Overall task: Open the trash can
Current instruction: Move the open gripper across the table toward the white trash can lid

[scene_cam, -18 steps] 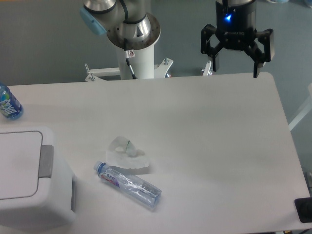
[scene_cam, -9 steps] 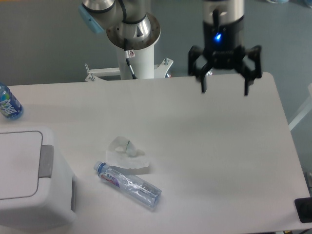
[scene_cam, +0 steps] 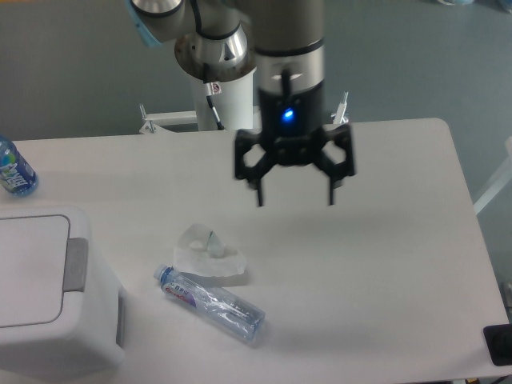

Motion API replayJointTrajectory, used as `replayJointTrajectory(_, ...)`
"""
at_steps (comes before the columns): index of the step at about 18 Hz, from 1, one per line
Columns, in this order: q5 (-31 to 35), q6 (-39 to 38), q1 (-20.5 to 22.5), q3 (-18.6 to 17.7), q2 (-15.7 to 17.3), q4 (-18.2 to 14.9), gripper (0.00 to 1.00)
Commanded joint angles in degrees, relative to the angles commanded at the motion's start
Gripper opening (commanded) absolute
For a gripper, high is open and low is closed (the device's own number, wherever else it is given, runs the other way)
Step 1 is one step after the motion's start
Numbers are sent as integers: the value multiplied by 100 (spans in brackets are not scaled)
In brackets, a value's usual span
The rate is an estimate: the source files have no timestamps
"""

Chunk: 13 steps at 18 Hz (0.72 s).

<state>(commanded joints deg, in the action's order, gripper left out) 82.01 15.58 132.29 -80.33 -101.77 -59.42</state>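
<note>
The trash can (scene_cam: 48, 304) is a big white box at the lower left of the table, its flat lid down and a grey push bar (scene_cam: 76, 264) on its right side. My gripper (scene_cam: 294, 198) hangs open above the middle of the table, well to the right of the can, with nothing between its two dark fingers. A blue light glows on its body.
A crumpled white tissue or wrapper lies right of the can, with a clear bottle (scene_cam: 212, 303) with a blue cap just in front of it. A blue bottle (scene_cam: 14, 169) stands at the far left edge. The arm's base (scene_cam: 220, 60) rises behind the table.
The gripper has moved left and toward the camera, from over the table's back right edge to above its middle. It has stayed open. Nothing on the table has shifted.
</note>
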Motion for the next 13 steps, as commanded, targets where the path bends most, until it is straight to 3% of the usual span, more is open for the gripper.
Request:
replayJointTrajectory(4, -334, -1020, -308, 61, -158, 431, 100)
replayJointTrajectory(13, -422, -1373, -897, 70, -405, 511, 100)
